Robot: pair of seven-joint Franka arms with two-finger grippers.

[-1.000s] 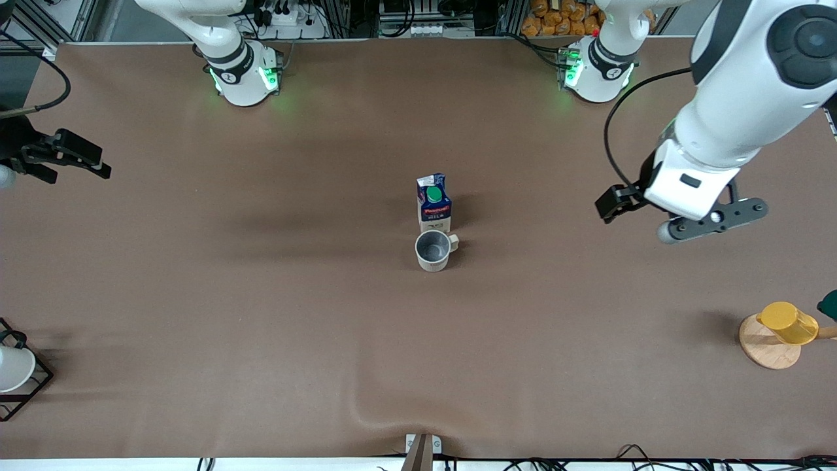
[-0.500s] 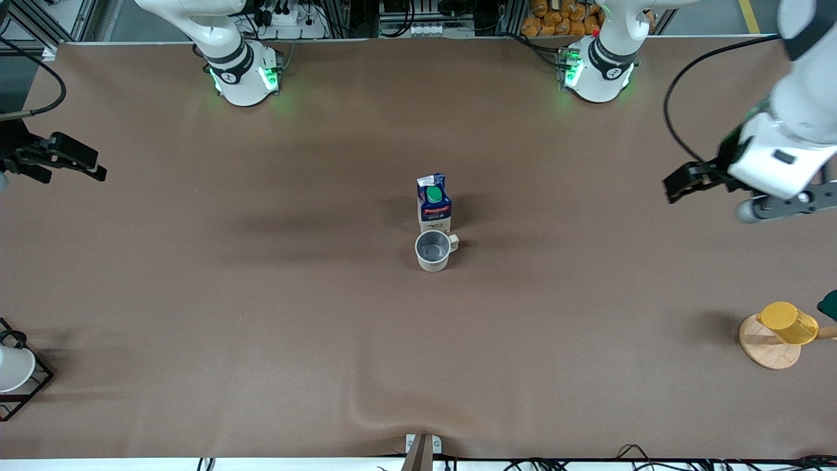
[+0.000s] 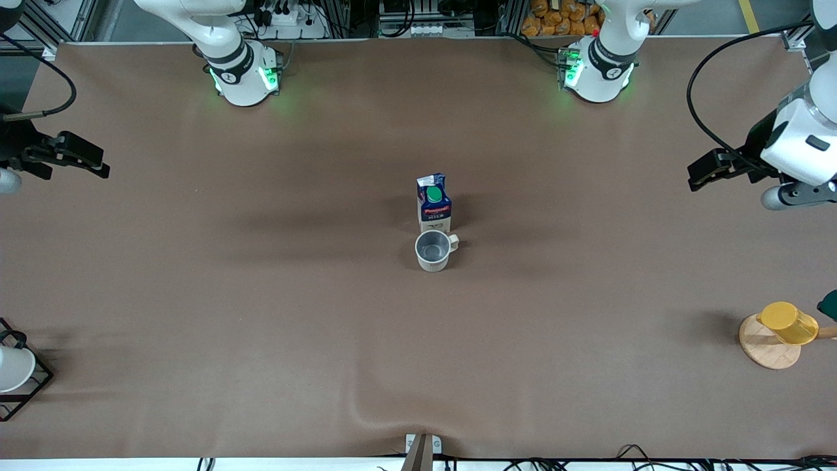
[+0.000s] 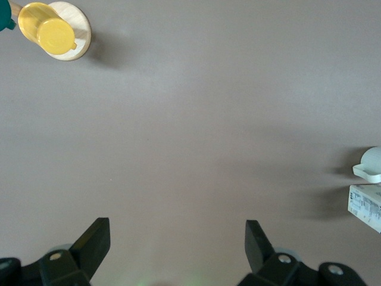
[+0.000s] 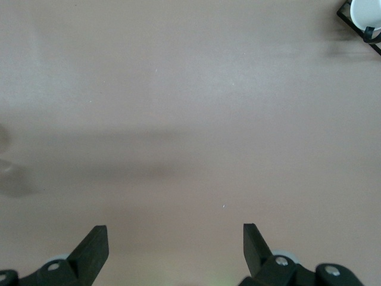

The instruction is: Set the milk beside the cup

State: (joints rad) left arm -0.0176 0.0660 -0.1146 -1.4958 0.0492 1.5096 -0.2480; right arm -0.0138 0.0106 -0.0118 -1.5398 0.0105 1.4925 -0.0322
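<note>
With their jaws spread wide and holding nothing, both grippers hang over bare counter at the two ends of the scene. The left gripper (image 4: 177, 245) is up over the brown counter (image 3: 261, 294) toward the left arm's end, well apart from the task's things; the front view shows its black fingers pointing toward the middle of the counter. The right gripper (image 5: 175, 244) is over the right arm's end, likewise well apart from everything in the middle.

Near the centre of the counter, the milk (image 3: 433, 203) stands upright, a dark-blue gabled carton with a round green cap and a red label. Just beside it, nearer to the front camera, stands the cup (image 3: 433, 250), an off-white mug with a grey inside, upright, its loop handle turned toward the left arm's end. Whether carton and mug touch I cannot tell; they are at least very close.

At the left arm's end, close to the front camera, a yellow cup (image 3: 788, 322) rests on a round wooden base (image 3: 765, 350). At the right arm's end, a white cup (image 3: 12, 367) sits in a black wire frame (image 3: 29, 392).
</note>
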